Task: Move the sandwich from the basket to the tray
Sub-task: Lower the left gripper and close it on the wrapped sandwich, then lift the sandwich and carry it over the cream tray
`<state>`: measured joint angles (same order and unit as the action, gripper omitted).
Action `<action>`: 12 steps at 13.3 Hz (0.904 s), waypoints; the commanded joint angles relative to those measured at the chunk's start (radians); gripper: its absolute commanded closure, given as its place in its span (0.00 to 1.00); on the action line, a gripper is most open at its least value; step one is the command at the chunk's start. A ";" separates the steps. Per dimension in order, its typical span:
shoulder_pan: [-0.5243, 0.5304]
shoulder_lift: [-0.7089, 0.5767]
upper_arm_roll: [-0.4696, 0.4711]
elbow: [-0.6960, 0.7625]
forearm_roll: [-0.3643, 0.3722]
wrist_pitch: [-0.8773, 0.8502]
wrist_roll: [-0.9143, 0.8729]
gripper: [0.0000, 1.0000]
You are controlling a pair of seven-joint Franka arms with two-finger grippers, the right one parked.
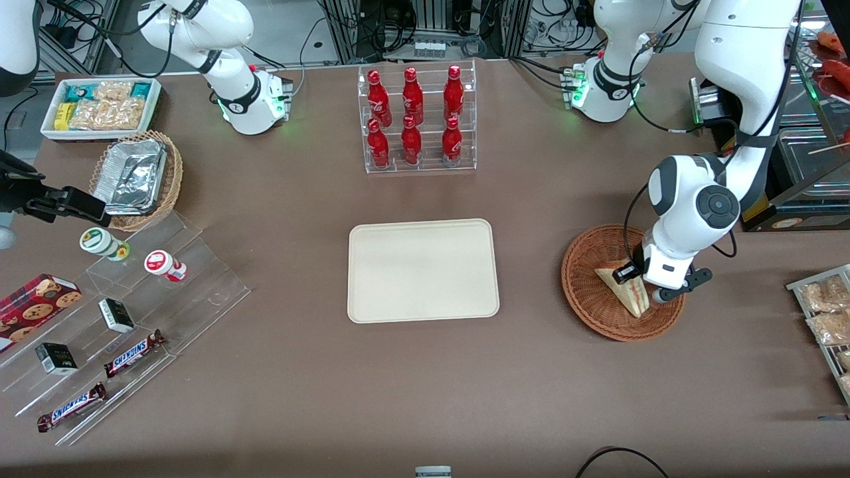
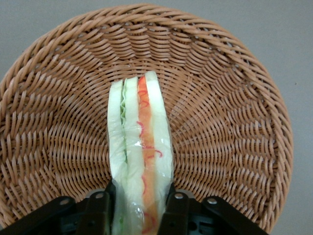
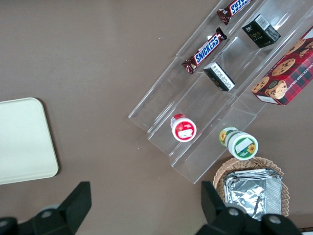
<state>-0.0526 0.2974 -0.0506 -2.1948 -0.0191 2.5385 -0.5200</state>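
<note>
The sandwich (image 1: 626,293) stands on edge in the reddish-brown wicker basket (image 1: 588,295), toward the working arm's end of the table. My left gripper (image 1: 641,285) is down in the basket, shut on the sandwich. In the left wrist view the black fingers (image 2: 100,213) press both bread faces of the wrapped sandwich (image 2: 141,142), whose red and green filling stripe faces the camera over the basket's weave (image 2: 234,122). The cream tray (image 1: 423,270) lies flat at the table's middle, bare, beside the basket; its corner also shows in the right wrist view (image 3: 22,139).
A clear rack of red bottles (image 1: 417,119) stands farther from the camera than the tray. A tan basket with foil containers (image 1: 136,178), a white box of snacks (image 1: 99,106) and a clear stepped stand (image 1: 133,312) lie toward the parked arm's end. A snack rack (image 1: 827,312) sits beside the basket.
</note>
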 commanded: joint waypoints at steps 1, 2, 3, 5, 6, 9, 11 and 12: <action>-0.004 -0.078 0.000 0.007 0.030 -0.062 -0.023 1.00; -0.007 -0.102 -0.002 0.047 0.051 -0.140 -0.023 1.00; -0.010 -0.121 -0.006 0.103 0.063 -0.244 -0.028 1.00; -0.050 -0.124 -0.014 0.240 0.064 -0.407 -0.031 1.00; -0.073 -0.116 -0.014 0.306 0.064 -0.475 -0.037 1.00; -0.215 -0.068 -0.015 0.443 0.057 -0.524 -0.095 1.00; -0.300 -0.025 -0.015 0.500 0.057 -0.523 -0.109 1.00; -0.347 0.014 -0.015 0.533 0.060 -0.523 -0.107 1.00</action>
<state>-0.3255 0.2224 -0.0767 -1.7582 0.0233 2.0384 -0.6077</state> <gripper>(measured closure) 0.828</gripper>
